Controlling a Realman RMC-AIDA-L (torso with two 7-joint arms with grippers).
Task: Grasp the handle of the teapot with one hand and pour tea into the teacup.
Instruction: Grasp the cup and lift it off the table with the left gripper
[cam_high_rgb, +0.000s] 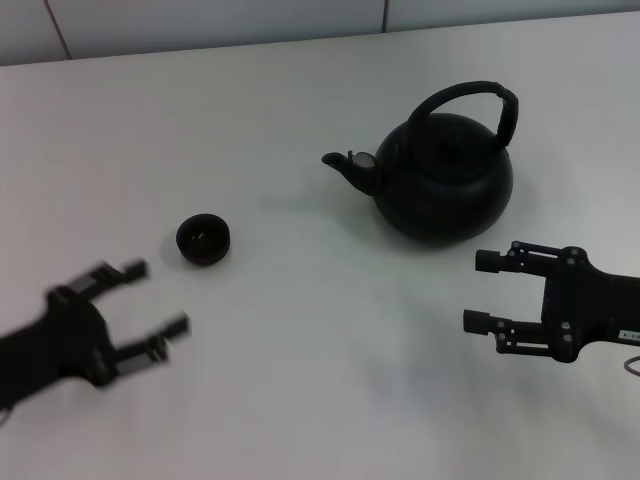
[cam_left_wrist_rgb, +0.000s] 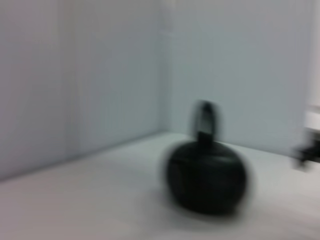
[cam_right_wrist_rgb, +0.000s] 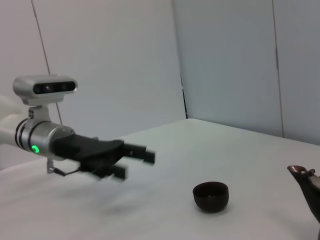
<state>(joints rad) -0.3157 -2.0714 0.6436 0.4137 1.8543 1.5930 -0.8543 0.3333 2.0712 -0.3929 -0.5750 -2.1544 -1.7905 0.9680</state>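
Observation:
The matte-black teapot (cam_high_rgb: 444, 180) stands upright on the white table at the right, its short spout (cam_high_rgb: 345, 166) pointing left toward the teacup. Its black arched handle (cam_high_rgb: 470, 100) rises over the lid. The small black teacup (cam_high_rgb: 204, 239) sits left of centre, apart from the pot. My left gripper (cam_high_rgb: 158, 297) is open and empty, below and left of the cup. My right gripper (cam_high_rgb: 482, 291) is open and empty, just in front of the teapot. The left wrist view shows the teapot (cam_left_wrist_rgb: 206, 176). The right wrist view shows the teacup (cam_right_wrist_rgb: 211, 195), the spout (cam_right_wrist_rgb: 302, 175) and the left gripper (cam_right_wrist_rgb: 135, 164).
The white table (cam_high_rgb: 300, 380) ends at a pale wall (cam_high_rgb: 200, 20) at the back. Nothing else stands on it.

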